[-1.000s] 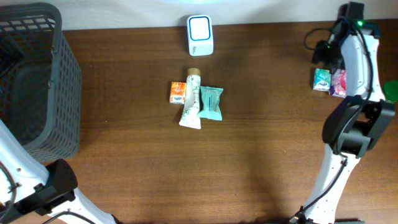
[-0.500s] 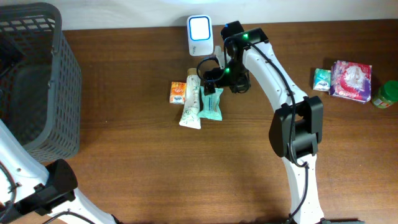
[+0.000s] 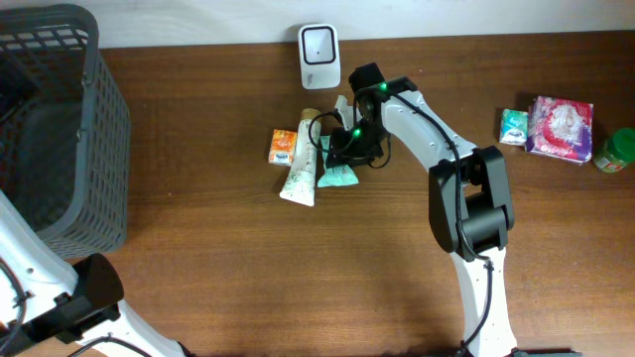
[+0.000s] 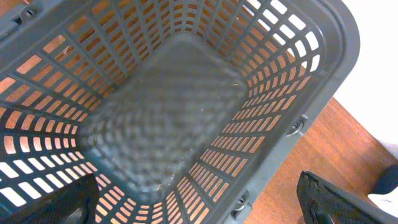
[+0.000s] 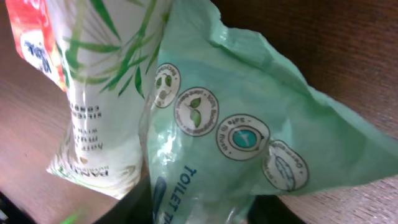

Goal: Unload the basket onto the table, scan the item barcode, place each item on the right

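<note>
The right gripper (image 3: 340, 151) points down onto the mint-green crinkled plastic packet printed "TOILET" (image 3: 337, 177). In the right wrist view its dark fingers (image 5: 140, 200) sit on either side of the packet's (image 5: 249, 124) near end, with the film bunched between them. Whether they are clamped on it cannot be told.

The right arm rises from the table's near edge and bends at a black elbow. Its white forearm reaches up and left to a wrist near the scanner, and there the hand folds downward.

Touching the packet's left side lies a white squeeze tube with green leaf print (image 3: 301, 169), and left of that a small orange carton (image 3: 284, 147). A white rounded scanner with a dark window (image 3: 318, 44) stands at the far edge of the brown wooden table (image 3: 248, 268), just beyond this cluster.

The left gripper (image 4: 199, 208) hangs over the dark grey slotted plastic basket (image 4: 161, 112) at the table's left end, its fingers spread wide with nothing between them.

At the far right sit a small teal pack (image 3: 513, 127), a pink floral packet (image 3: 562, 129) and a green object (image 3: 619, 151).
</note>
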`<move>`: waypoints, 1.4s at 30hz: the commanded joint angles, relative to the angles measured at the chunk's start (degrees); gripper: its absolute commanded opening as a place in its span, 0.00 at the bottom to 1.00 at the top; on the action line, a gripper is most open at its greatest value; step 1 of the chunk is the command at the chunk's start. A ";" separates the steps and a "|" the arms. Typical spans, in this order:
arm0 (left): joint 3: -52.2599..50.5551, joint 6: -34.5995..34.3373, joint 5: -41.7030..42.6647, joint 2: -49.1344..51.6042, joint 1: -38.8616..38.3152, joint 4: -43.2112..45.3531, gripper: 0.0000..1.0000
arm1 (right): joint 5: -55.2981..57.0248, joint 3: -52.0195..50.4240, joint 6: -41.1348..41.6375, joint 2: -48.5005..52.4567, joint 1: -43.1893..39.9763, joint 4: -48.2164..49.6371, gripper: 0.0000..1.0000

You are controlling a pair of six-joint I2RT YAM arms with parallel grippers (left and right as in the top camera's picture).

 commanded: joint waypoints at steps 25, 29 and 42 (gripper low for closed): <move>0.15 -0.35 -0.28 -0.33 0.09 0.07 0.99 | 51.28 5.25 11.65 -0.31 6.05 -12.17 0.61; 0.15 -0.35 -0.28 -0.33 0.09 0.07 0.99 | 57.24 3.74 12.59 -0.26 6.05 -11.32 0.61; 0.15 -0.35 -0.28 -0.33 0.09 0.07 0.99 | 44.48 10.58 11.63 -0.39 5.73 -13.42 0.10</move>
